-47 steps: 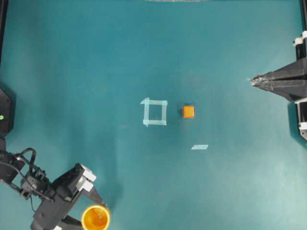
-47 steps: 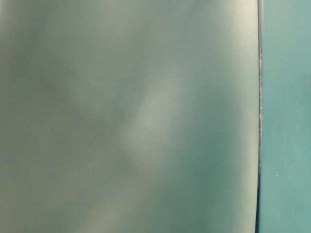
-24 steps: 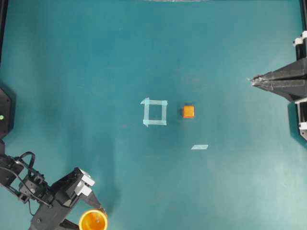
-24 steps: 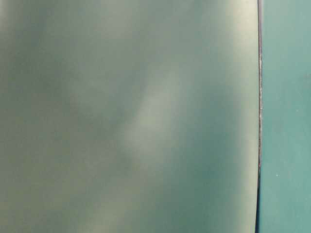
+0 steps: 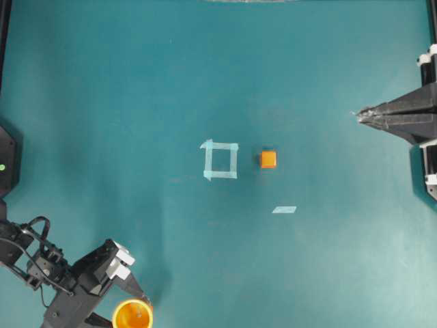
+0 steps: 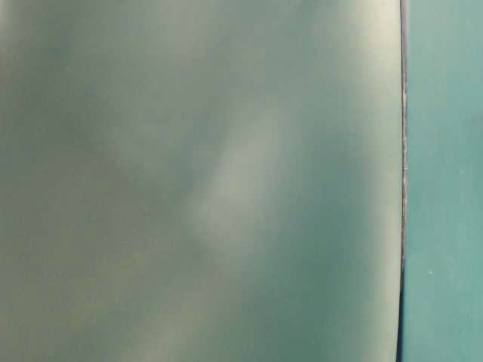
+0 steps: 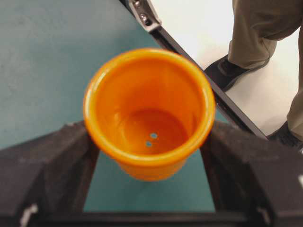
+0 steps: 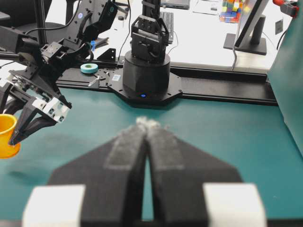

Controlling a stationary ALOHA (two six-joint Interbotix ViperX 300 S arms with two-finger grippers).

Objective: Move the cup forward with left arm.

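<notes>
The small round yellow-orange plastic cup (image 5: pixel 133 314) sits at the bottom edge of the overhead view, left of the middle, near the corner of the teal table (image 5: pixel 136 96). It stands upright with its mouth open to the camera, and the left wrist view shows a darker orange inside with two small holes in the bottom (image 7: pixel 150 113). In the right wrist view the same cup (image 8: pixel 8 135) appears at the far left edge.

The black two-fingered left gripper (image 5: pixel 121 311) is clamped on the cup: in the left wrist view one black finger (image 7: pixel 45 170) presses the cup's left wall and the other touches its right wall, with the cup between them. The black left arm (image 5: pixel 41 263), with white fittings and looped black cables, reaches in from the lower left corner.

Well apart from the cup, near the table's middle, lies a square outline of pale tape (image 5: pixel 220 160), and just to its right a small orange cube (image 5: pixel 268 159). A short strip of pale tape (image 5: pixel 284 210) lies below and to the right of the cube.

At the right edge, the matching black right gripper (image 5: pixel 365 115) has its fingers pressed together to a point, holding nothing; it is far from every object on the table.

The table-level view shows only a blurred grey-green surface.
</notes>
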